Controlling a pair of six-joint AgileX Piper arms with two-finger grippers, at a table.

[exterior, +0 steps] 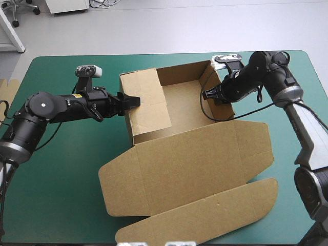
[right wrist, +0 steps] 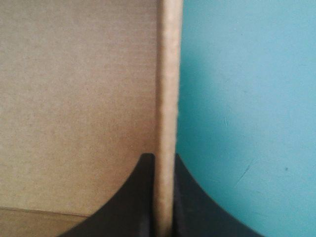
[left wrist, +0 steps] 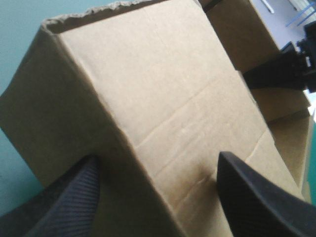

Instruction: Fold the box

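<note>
Since I judge the brown box light, stiff board, creasing only at scores, my right hand pinches its right wall's rim; left hand spread, straddling the left wall. Box sits mid-surface, lid flat.

Left hand spread wide (right hand pinched nearly shut), arms outstretched.
</note>
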